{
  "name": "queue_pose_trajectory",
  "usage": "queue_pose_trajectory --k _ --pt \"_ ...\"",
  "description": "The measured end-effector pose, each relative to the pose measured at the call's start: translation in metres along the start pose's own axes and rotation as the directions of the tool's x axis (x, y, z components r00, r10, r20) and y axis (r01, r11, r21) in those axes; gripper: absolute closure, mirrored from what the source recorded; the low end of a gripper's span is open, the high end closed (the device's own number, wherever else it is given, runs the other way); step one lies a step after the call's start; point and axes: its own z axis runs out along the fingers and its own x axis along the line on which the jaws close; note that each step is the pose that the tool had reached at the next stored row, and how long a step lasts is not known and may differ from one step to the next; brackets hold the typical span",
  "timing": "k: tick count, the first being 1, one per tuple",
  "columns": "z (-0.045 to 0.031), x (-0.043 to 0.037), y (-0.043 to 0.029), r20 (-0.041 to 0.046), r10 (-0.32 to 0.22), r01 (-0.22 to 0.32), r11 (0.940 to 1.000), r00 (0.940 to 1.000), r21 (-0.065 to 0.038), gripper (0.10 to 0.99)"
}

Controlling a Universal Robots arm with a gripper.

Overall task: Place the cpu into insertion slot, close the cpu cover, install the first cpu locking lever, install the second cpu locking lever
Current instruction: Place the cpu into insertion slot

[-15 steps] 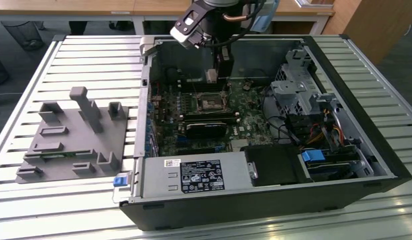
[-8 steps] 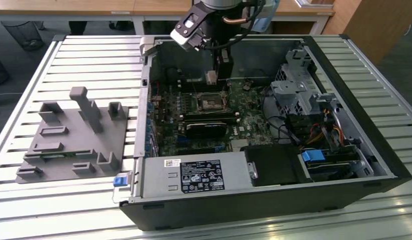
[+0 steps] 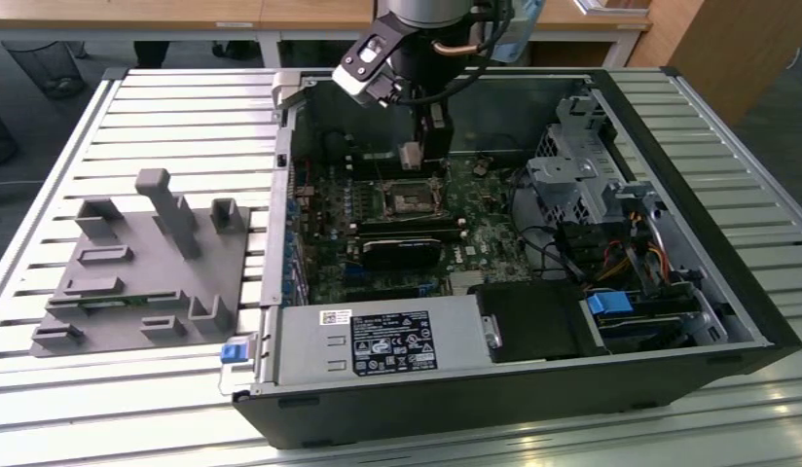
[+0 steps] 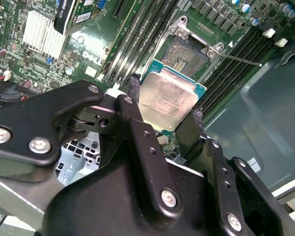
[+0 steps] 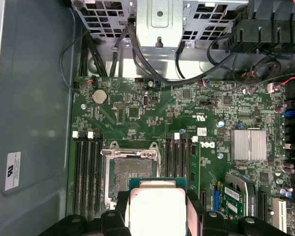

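A slatted metal surface (image 3: 180, 107) carries an open black computer case (image 3: 505, 399), which fills the centre and right of the exterior view. A grey fixture block (image 3: 141, 263) sits at the frame's left. Inside the case lies the green motherboard (image 3: 330, 229). The arm's end effector (image 3: 420, 146) hangs at upper centre, fingers closed partway on opposite edges of the cpu (image 4: 169, 98). The chip is above the uncovered insertion slot (image 4: 189, 54), not touching it.
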Motion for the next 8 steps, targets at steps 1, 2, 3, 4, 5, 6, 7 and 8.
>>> queue_pose_trajectory --k 1,2,3,4,5,6,7,8 --pt "0.001 0.0 -0.0001 -0.0002 0.0 0.0 1.0 1.0 0.0 0.545" --pt "0.002 -0.0001 -0.0002 -0.0002 0.0 0.0 1.0 1.0 0.0 0.545" --pt "0.0032 -0.0001 -0.0003 -0.0002 0.0 0.0 1.0 1.0 0.0 0.545" --pt "0.0046 -0.0001 -0.0004 -0.0003 0.0 0.0 1.0 1.0 0.0 0.545" --pt "0.0059 -0.0001 -0.0005 -0.0003 0.0 0.0 1.0 1.0 0.0 0.545" --pt "0.0076 -0.0001 -0.0006 -0.0003 0.0 0.0 1.0 1.0 0.0 0.545" --pt "0.0093 -0.0001 -0.0008 -0.0003 0.0 0.0 1.0 1.0 0.0 0.545" --pt "0.011 -0.0002 -0.0009 -0.0003 0.0 0.0 1.0 1.0 0.0 0.545"
